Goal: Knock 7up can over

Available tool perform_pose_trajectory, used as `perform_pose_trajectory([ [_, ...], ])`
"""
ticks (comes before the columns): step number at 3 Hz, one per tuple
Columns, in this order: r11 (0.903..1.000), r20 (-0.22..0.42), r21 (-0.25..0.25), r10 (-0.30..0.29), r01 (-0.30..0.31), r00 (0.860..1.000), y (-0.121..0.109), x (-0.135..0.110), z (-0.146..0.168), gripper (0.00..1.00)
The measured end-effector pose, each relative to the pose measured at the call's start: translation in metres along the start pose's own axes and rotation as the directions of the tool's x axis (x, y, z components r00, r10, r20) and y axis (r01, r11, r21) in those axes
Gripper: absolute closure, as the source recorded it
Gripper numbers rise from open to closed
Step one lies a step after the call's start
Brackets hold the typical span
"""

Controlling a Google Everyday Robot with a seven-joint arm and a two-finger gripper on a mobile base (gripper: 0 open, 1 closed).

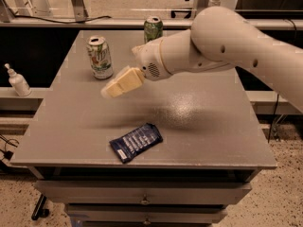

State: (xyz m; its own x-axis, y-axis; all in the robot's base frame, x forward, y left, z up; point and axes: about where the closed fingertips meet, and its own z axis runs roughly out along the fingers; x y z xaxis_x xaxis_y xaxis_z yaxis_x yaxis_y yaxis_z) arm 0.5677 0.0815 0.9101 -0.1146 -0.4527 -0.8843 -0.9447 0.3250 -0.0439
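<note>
The arm point(222, 41) is clad in smooth, off-white rounded shells, the thickest being a bulbous casing with a few small dark round dots sunk into its surface. Towards the 7up can point(100, 57) the shell narrows into a shorter wrist segment, marked off by a thin seam ring and carrying a small patch of fine dark perforations like a grille. The gripper point(113, 87) is a pale cream-yellow, blocky wedge, more yellow than the arm, and sits just right of the 7up can and nearer the camera, apart from it.
</note>
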Motion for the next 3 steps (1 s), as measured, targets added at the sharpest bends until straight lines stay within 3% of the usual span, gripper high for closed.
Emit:
perform_pose_trajectory([
  [3, 0.9955, 0.162, 0.055, 0.068, -0.078, 0.984, -0.043, -0.009, 0.095, 0.00],
])
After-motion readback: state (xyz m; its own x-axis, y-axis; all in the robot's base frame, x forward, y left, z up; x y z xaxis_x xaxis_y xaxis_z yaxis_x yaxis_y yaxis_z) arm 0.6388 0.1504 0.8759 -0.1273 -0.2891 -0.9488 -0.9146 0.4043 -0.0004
